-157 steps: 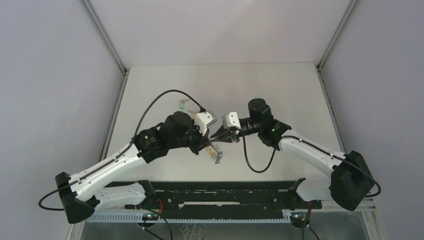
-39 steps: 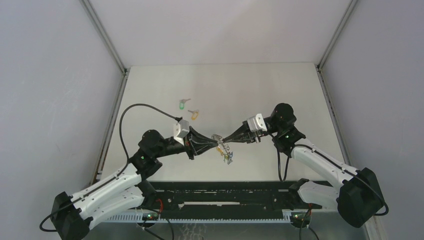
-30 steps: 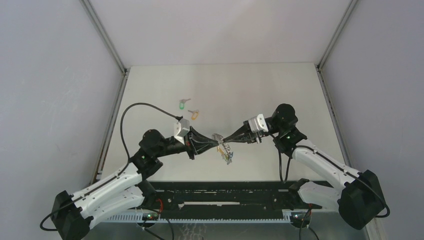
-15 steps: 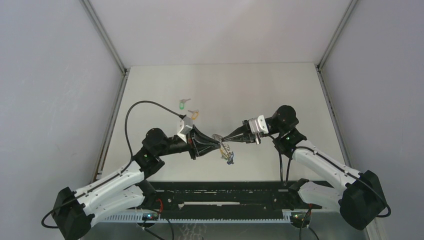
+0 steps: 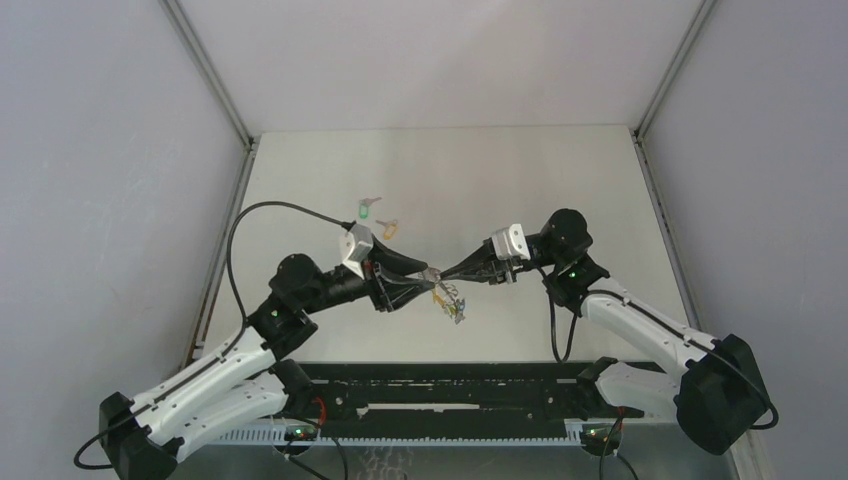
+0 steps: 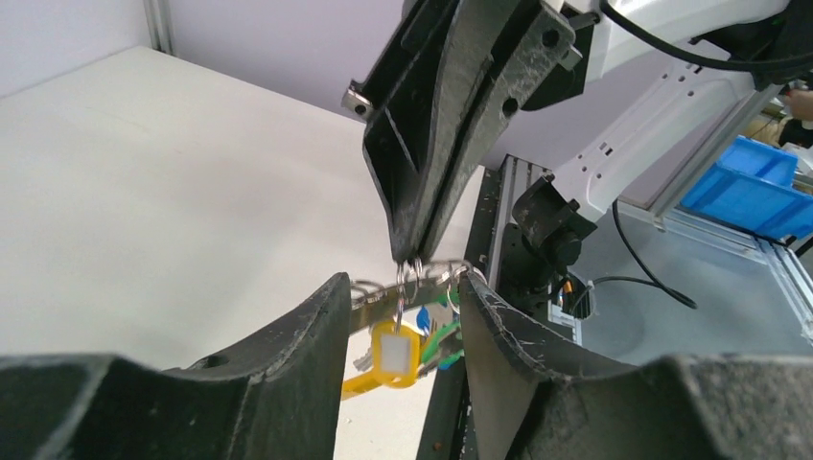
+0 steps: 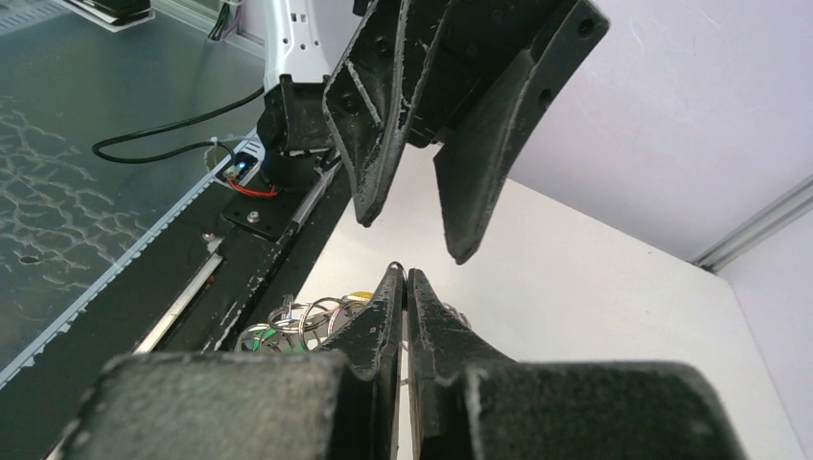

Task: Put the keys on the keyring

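Observation:
The keyring (image 5: pixel 452 300) hangs above the table between the two arms, a bunch of silver rings with a yellow tag (image 6: pixel 395 353) and green and blue tags behind it. My right gripper (image 5: pixel 441 272) is shut on its top ring, fingertips pinched together (image 7: pixel 405 273). My left gripper (image 5: pixel 424 279) is open, its fingers (image 6: pixel 316 331) standing on either side of the ring bunch (image 6: pixel 379 293). Two loose keys lie on the table to the far left: one with a green tag (image 5: pixel 364 211), one with an orange tag (image 5: pixel 388 229).
A black rail (image 5: pixel 450 385) runs along the near table edge under the arms. Grey walls and metal posts (image 5: pixel 215 80) close in the table. A blue bin (image 6: pixel 757 187) sits beyond the table edge. The left arm's cable (image 5: pixel 270 212) loops over the table.
My left gripper has opened and let go of the keyring, and its arm has pulled back slightly to the left. The right gripper stays shut on the keyring, nearly still.

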